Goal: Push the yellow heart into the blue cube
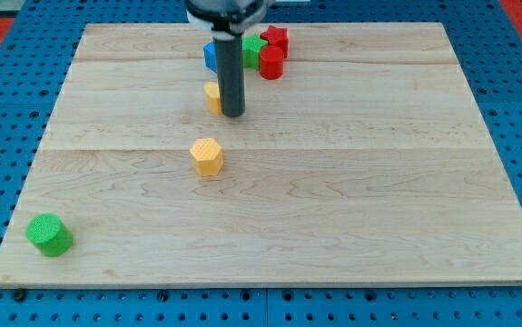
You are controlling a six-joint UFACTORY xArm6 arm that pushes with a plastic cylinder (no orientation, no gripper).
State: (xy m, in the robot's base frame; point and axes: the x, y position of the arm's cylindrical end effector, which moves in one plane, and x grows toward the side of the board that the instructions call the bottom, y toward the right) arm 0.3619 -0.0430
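My tip (233, 114) is at the end of the dark rod in the upper middle of the board. A yellow block (211, 95), mostly hidden by the rod, touches the tip's left side; its shape cannot be made out. The blue cube (211, 56) lies just above it, partly behind the rod. A second yellow block (206, 156), hexagonal, sits below and left of the tip.
A green block (253, 50), a red cylinder (271, 63) and another red block (276, 39) cluster right of the blue cube at the view's top. A green cylinder (49, 234) stands at the bottom-left corner of the wooden board (379, 182).
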